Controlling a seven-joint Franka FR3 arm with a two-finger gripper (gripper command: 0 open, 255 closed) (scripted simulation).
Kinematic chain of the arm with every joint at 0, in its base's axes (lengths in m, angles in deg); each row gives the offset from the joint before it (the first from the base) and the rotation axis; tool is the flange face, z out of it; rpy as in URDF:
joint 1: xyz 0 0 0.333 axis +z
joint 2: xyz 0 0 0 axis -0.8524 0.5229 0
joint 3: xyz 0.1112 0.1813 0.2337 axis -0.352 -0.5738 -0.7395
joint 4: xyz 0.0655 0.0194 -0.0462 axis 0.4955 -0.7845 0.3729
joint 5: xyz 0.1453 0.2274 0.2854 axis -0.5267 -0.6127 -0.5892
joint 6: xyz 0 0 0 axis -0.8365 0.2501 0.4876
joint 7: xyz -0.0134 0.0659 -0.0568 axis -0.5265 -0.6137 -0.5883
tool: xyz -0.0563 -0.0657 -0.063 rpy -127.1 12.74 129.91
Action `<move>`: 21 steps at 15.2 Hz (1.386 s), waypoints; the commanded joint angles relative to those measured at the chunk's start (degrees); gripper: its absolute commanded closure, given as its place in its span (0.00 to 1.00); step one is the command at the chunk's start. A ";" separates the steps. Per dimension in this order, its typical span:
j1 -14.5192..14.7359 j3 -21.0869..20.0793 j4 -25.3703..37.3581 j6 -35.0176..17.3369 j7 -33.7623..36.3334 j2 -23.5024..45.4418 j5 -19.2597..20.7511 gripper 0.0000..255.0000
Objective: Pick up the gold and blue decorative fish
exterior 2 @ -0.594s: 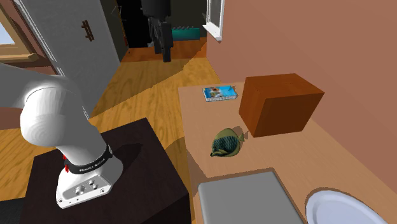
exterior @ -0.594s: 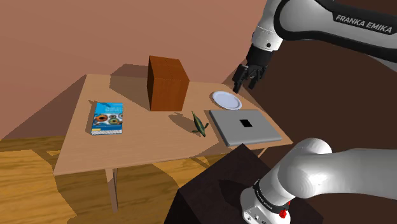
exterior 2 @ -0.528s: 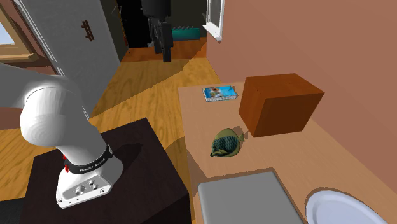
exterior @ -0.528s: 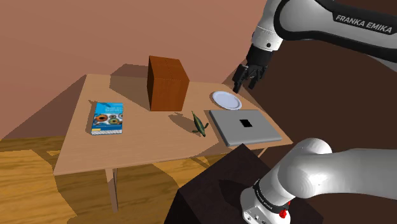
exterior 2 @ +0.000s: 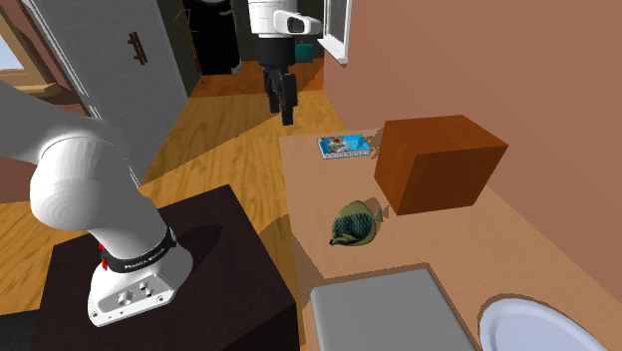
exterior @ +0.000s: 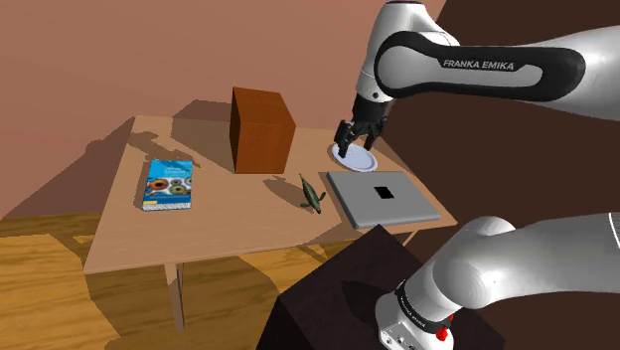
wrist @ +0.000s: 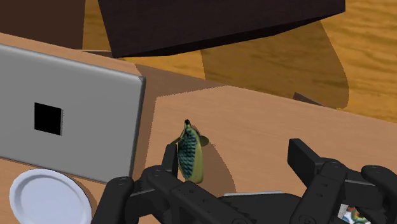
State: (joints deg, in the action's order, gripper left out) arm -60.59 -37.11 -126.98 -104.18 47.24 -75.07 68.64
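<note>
Gripper (exterior: 353, 134) is swinging in, hanging at the fish's (exterior: 311, 193) one o'clock in shoulder view. It's gaping empty, readying the grab.

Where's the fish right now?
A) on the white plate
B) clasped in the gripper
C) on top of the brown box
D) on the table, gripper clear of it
D: the fish sits on the table beside the grey slab; the open gripper hangs well to the side of the white plate.
</note>
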 commanded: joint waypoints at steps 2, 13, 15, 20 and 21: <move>-0.87 -1.15 -0.99 -5.97 2.69 5.57 1.72 0.00; -4.51 -3.61 4.07 -21.43 15.38 29.79 12.54 0.00; -4.87 -3.45 6.10 -23.19 18.04 34.47 15.16 0.00; -4.87 -1.91 12.49 -26.13 24.29 46.15 21.44 0.00; -4.75 -1.45 13.98 -26.51 25.38 48.45 22.53 0.00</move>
State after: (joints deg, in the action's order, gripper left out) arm -65.30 -39.08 -115.01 -130.45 71.69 -29.25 89.97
